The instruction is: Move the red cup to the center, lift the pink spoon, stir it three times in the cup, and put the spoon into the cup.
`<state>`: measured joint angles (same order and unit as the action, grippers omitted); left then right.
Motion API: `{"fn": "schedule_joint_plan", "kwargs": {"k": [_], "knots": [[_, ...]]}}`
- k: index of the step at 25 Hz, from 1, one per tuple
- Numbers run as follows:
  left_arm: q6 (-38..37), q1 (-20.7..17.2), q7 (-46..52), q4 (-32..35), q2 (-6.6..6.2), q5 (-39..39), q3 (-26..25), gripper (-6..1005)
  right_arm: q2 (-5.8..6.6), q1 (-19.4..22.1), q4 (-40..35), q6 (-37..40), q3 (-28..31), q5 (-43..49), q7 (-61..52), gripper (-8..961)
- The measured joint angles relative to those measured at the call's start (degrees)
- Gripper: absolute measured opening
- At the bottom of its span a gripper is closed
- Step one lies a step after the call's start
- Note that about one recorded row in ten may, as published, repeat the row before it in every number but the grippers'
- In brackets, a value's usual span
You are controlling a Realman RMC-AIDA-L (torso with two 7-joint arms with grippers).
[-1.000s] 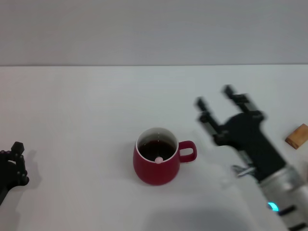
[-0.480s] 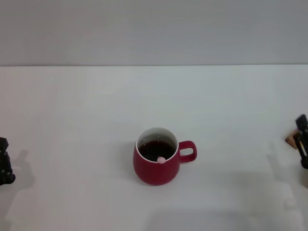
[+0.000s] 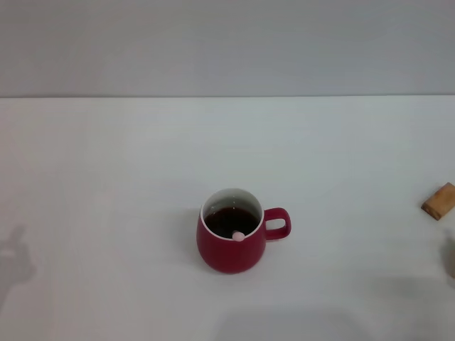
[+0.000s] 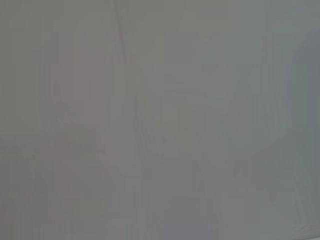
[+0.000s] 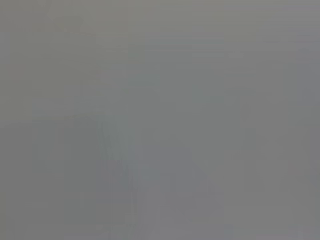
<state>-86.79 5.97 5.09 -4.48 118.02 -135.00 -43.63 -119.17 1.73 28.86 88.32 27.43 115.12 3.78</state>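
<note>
Both wrist views are showing only featureless grey; no object is identifiable in either. In the head view, neither gripper is appearing. The red cup (image 3: 233,241) is concealing most of the pink spoon (image 3: 237,235): only its rounded pink tip is showing at the rim. The frame's right edge is cropping a tan wooden block (image 3: 440,200) slightly.

Neither arm nor gripper appears anywhere in the head view. Only a faint shadow of the left arm falls at the lower left edge of the frame. Both wrist views show a uniform grey field with no fingers, wrist or arm discernible. Gripper states cannot be observed.
</note>
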Motion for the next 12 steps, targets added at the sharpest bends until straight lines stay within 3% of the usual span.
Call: {"fn": "schedule_joint_plan", "kwargs": {"k": [12], "knots": [[-1.08,-1.04,0.24,0.0,0.05,0.06,-0.75,-2,0.01,0.05,-0.33,-0.52,-1.92,-0.44,0.5,584]]}}
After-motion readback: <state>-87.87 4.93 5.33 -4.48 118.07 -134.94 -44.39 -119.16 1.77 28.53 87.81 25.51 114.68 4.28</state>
